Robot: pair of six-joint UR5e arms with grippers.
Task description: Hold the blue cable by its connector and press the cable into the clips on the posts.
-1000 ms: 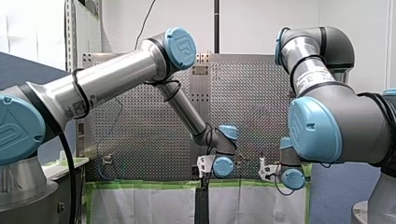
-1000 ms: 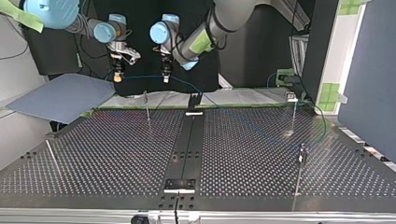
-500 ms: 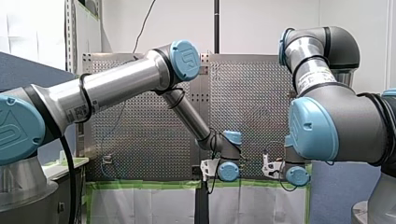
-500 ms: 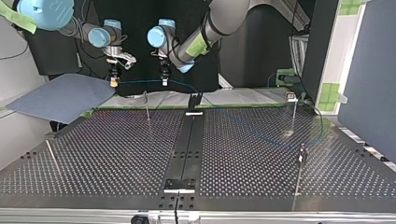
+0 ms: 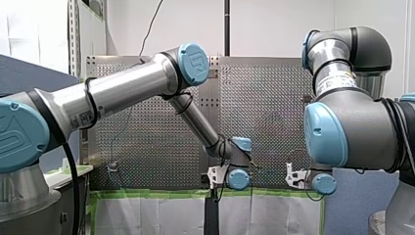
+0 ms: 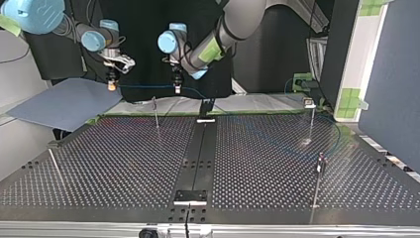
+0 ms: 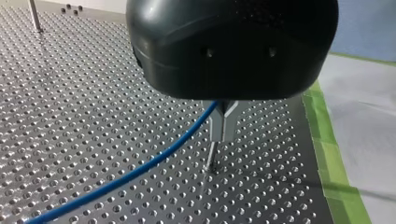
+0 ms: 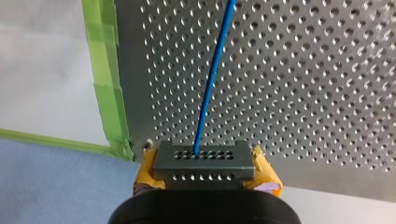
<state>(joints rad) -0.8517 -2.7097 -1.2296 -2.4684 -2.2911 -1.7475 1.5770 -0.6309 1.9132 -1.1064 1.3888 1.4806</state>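
right gripper (image 6: 112, 86), clamping the connector (image 8: 204, 161), slid toward top view's left; left gripper (image 7: 223, 127) pinches blue cable (image 7: 140, 170).

**Desk:** Report the surroundings.

**Operator:** In my front view I see a white wall (image 5: 274, 24) at twelve o'clock and a slotted metal upright (image 5: 73, 29) at ten. Green tape (image 5: 147, 194) edges white sheeting (image 5: 147, 218) at six. In my top view there is a black backdrop (image 6: 277, 54) at twelve, a blue-grey board (image 6: 64, 101) at nine and a dark blue partition (image 6: 391, 74) at three. The perforated table (image 6: 124, 163) fills six.
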